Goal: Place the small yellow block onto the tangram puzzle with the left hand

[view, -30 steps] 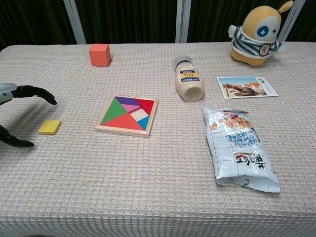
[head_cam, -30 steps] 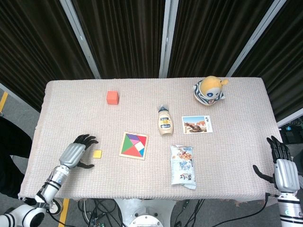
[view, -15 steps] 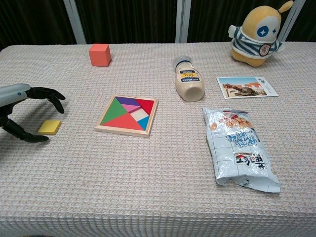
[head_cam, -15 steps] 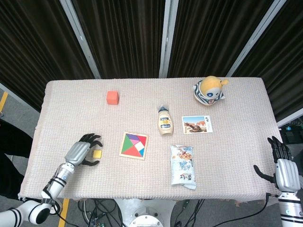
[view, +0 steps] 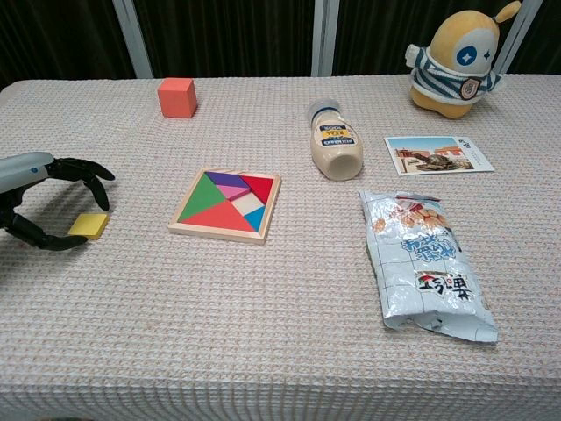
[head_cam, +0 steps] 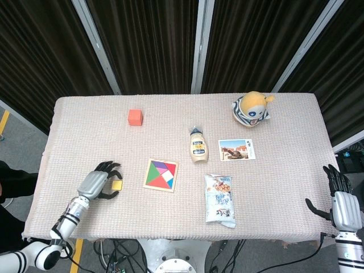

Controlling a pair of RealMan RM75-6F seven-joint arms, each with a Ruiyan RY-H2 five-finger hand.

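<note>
Left of centre on the beige woven tablecloth [view: 289,351], square wooden tangram puzzle [view: 226,204]; lower left, left hand [view: 39,197] spread, empty, fingers arched over small flat yellow block [view: 88,225]: likely light, rigid, best pinched across opposite edges.

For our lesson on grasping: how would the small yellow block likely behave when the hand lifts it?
The small yellow block looks flat and thin, so it probably won't roll or tip. Lying flush on the woven tablecloth, it may be hard to pinch and could slide.
</note>
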